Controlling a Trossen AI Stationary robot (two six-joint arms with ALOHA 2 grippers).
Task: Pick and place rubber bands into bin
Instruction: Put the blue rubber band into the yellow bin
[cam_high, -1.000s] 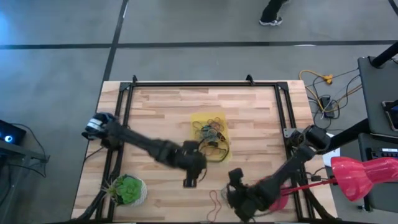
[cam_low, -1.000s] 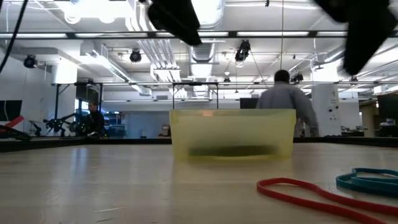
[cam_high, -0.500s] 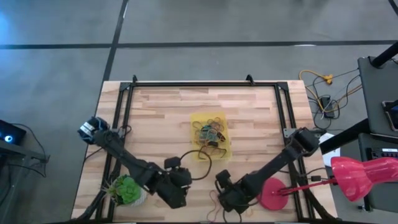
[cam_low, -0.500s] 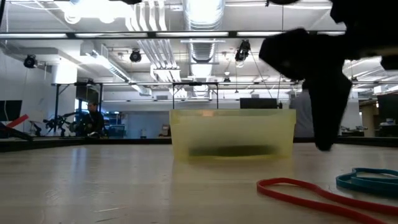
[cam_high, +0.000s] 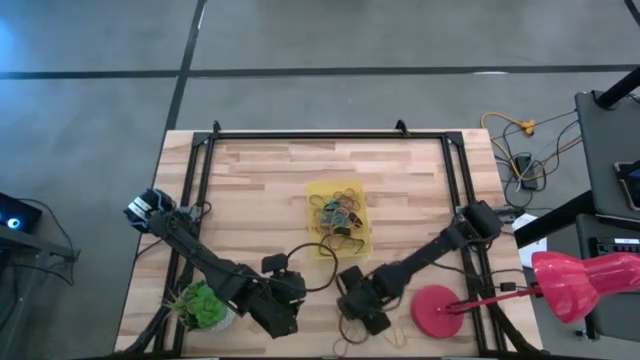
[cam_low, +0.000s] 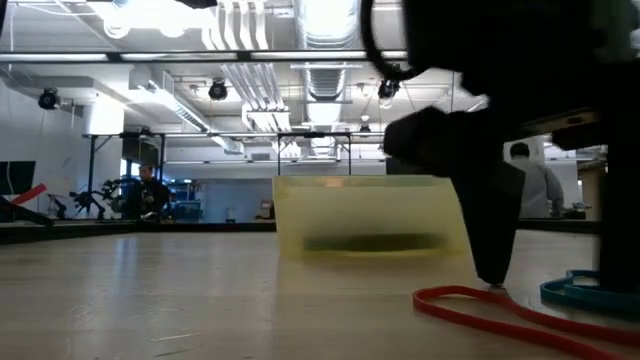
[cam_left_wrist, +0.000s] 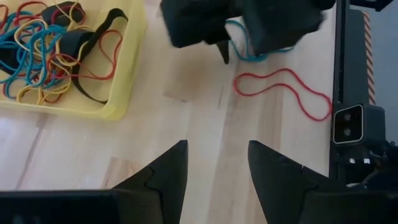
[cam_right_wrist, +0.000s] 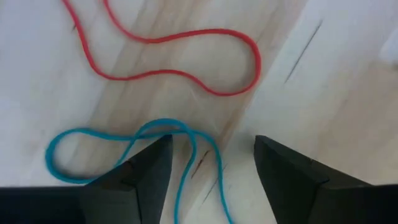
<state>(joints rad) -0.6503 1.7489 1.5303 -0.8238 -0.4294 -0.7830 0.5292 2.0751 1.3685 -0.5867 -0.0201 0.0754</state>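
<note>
Working from my remote station, I see the left gripper (cam_left_wrist: 213, 167) hovering well above the near part of the wooden table (cam_high: 260, 180), fingers spread apart and holding nothing, with a green plant ball (cam_high: 204, 305) just to its left. Ahead of that pincer and to one side sits the yellow bin (cam_left_wrist: 118, 93), its floor covered with a tangle of rubber bands (cam_left_wrist: 43, 50) in red, blue, yellow and black. Farther right, the right gripper (cam_right_wrist: 208, 163) is down at the tabletop, its fingers (cam_right_wrist: 134, 177) released and wide apart, gripping nothing. A blue band (cam_right_wrist: 124, 140) lies looped on the wood partly between those fingertips, and a red band (cam_right_wrist: 180, 59) snakes just beyond it, both well outside the bin. Right of this pincer rests a round red disc (cam_high: 437, 311). Behind the table, a person (cam_low: 540, 190) stands in the room.
</note>
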